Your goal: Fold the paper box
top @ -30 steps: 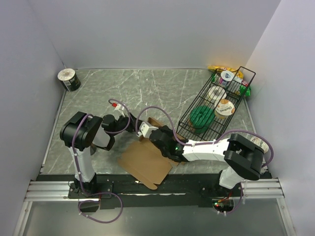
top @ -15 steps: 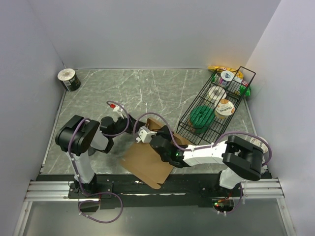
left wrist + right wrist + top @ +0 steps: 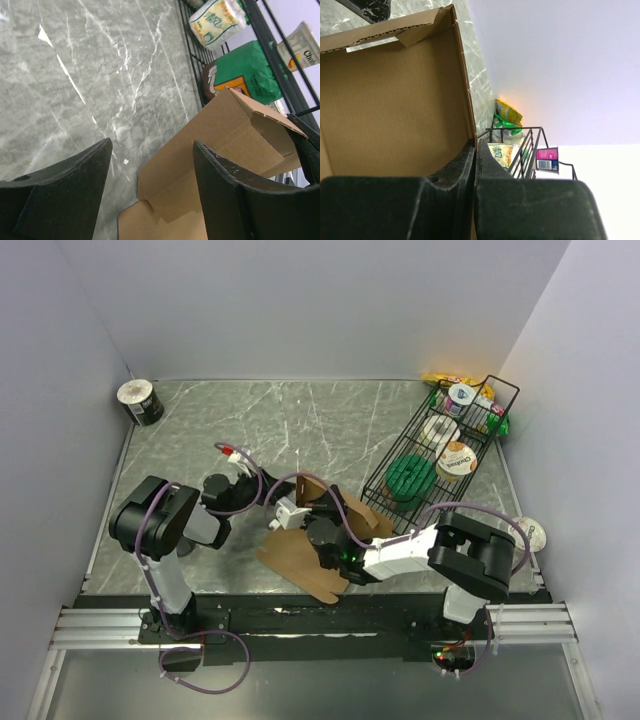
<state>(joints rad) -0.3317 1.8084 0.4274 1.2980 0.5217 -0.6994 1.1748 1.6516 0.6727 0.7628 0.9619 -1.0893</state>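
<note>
The paper box is plain brown cardboard, partly open, lying near the table's front middle with one panel raised. My right gripper is shut on the edge of that raised panel; in the right wrist view the jaws pinch the cardboard wall. My left gripper is open and empty just left of the box. In the left wrist view its fingers frame the box's raised panel and tucked flap without touching it.
A black wire basket with cups and packets stands at the right, close behind the box; it also shows in the left wrist view. A dark cup with a white lid sits at the back left. A cup lies at the right edge.
My right gripper has moved up with the box, and the box's panel has risen. My left gripper has shifted slightly upward.
</note>
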